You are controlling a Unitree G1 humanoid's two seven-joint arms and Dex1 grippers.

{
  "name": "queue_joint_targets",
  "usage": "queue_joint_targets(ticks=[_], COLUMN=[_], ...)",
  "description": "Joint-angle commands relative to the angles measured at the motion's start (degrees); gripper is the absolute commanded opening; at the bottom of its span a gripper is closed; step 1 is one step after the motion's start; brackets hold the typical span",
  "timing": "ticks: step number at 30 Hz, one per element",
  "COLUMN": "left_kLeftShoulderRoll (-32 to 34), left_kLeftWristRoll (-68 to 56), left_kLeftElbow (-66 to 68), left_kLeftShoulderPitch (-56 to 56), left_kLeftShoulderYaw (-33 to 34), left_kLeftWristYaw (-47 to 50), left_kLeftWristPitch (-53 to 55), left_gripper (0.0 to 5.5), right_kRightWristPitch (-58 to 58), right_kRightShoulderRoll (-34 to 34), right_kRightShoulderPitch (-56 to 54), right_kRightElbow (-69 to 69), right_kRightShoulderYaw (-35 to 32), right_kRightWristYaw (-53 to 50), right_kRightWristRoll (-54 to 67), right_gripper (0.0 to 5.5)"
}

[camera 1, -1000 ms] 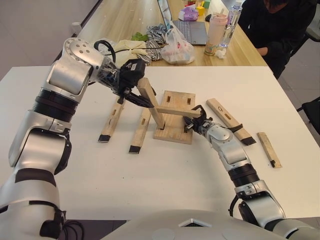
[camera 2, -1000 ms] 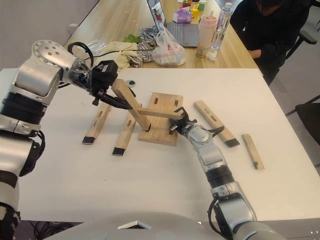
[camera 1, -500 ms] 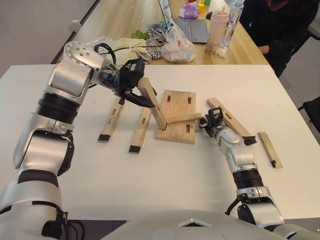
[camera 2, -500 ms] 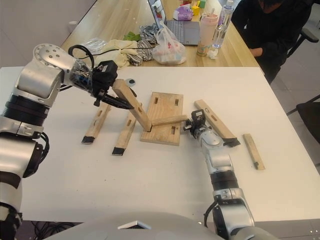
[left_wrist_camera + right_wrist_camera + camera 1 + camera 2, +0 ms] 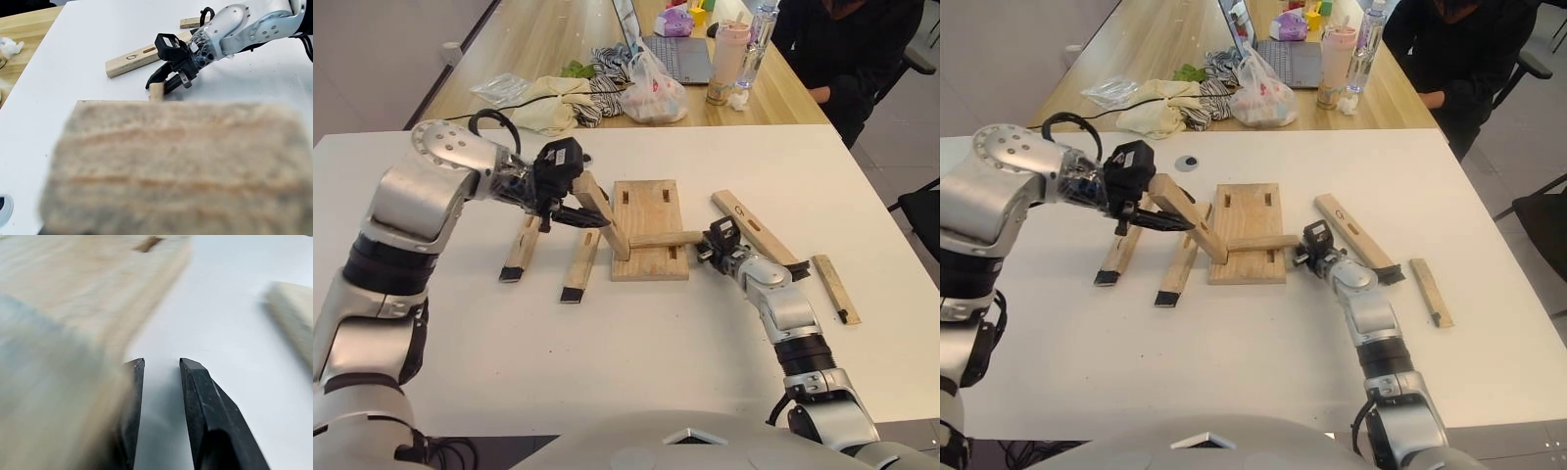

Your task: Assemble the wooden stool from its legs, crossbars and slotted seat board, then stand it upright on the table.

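Spreading across the foreground, a white table [image 5: 607, 372] is seen, and behind it a long wooden table [image 5: 538, 39]. On that far table crumpled cloths [image 5: 553, 93], a knotted plastic bag [image 5: 652, 93], a laptop [image 5: 680, 54], a pink cup [image 5: 722, 64] and a clear bottle [image 5: 756, 44] are set out. On the white table's left part an outer leg [image 5: 520, 250] and an inner leg [image 5: 579, 266] are laid flat side by side, dark-capped ends nearest the robot. Just right of them a tilted leg [image 5: 607, 220] is clamped firmly by the left gripper [image 5: 576, 215]. Its lower end is rested on the slotted seat board [image 5: 651, 206], which lies flat at the table's middle. A crossbar [image 5: 666, 238] is joined to that leg low down and is run rightward over the board's near part. At its free end the right gripper [image 5: 713, 245] is placed, fingers parted with nothing caught between them. Farther right a fourth leg [image 5: 754, 223] is laid flat at a slant. A short crossbar [image 5: 829, 287] is laid near the table's right edge.
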Motion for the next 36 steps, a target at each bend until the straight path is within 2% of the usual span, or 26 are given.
queue_joint_targets(ticks=[1, 5, 6, 15, 21, 23, 26, 29, 36], left_kLeftShoulderRoll=[3.2, 3.9, 3.2, -1.4, 1.1, 1.9, 1.8, 0.9, -4.3], left_kLeftWristRoll=[-1.7, -2.7, -2.7, -2.3, 0.8, 0.7, -0.1, -0.7, -5.1], left_kLeftElbow=[-2.0, -1.5, -0.2, 7.2, 10.6, 11.4, 11.1, 9.4, 5.0], left_kLeftShoulderPitch=[10.7, 10.0, 9.2, 3.0, 3.6, 4.8, 7.1, 9.4, 13.1], left_kLeftShoulderYaw=[-1.7, -0.2, 0.1, 1.9, 3.1, 5.2, 8.3, 9.4, 13.7], left_kLeftWristYaw=[0.5, 0.5, 1.0, 2.6, 3.4, 4.3, 6.1, 7.4, 13.8], left_kLeftWristPitch=[6.1, 3.6, 2.9, -1.5, -6.1, -6.9, -6.6, -6.1, -2.6], left_gripper=[2.01, 2.01, 2.38, 3.74, 3.74, 3.74, 3.77, 3.77, 3.77], right_kRightWristPitch=[3.6, 4.3, 4.3, 1.3, 0.0, -2.6, -7.0, -12.3, -23.8], right_kRightShoulderRoll=[-0.9, -2.0, -2.2, -1.7, -4.4, -8.2, -13.5, -16.5, -17.0], right_kRightShoulderPitch=[1.6, 0.2, -0.4, -2.6, -2.1, -2.9, -3.9, -4.5, -5.4], right_kRightElbow=[-2.7, -2.6, -1.7, 1.1, -0.4, -1.6, -2.8, -2.6, 0.1], right_kRightShoulderYaw=[4.0, 2.4, 1.9, 0.0, 0.7, 1.1, 3.2, 5.9, 11.1], right_kRightWristYaw=[6.0, 6.9, 6.7, 5.1, 5.9, 6.6, 7.5, 6.7, -1.9], right_kRightWristRoll=[1.2, 1.6, 1.4, 1.0, -0.9, -3.8, -9.1, -14.5, -27.6], right_gripper=[1.32, 1.32, 1.32, 1.32, 1.32, 1.32, 1.71, 2.21, 2.21])
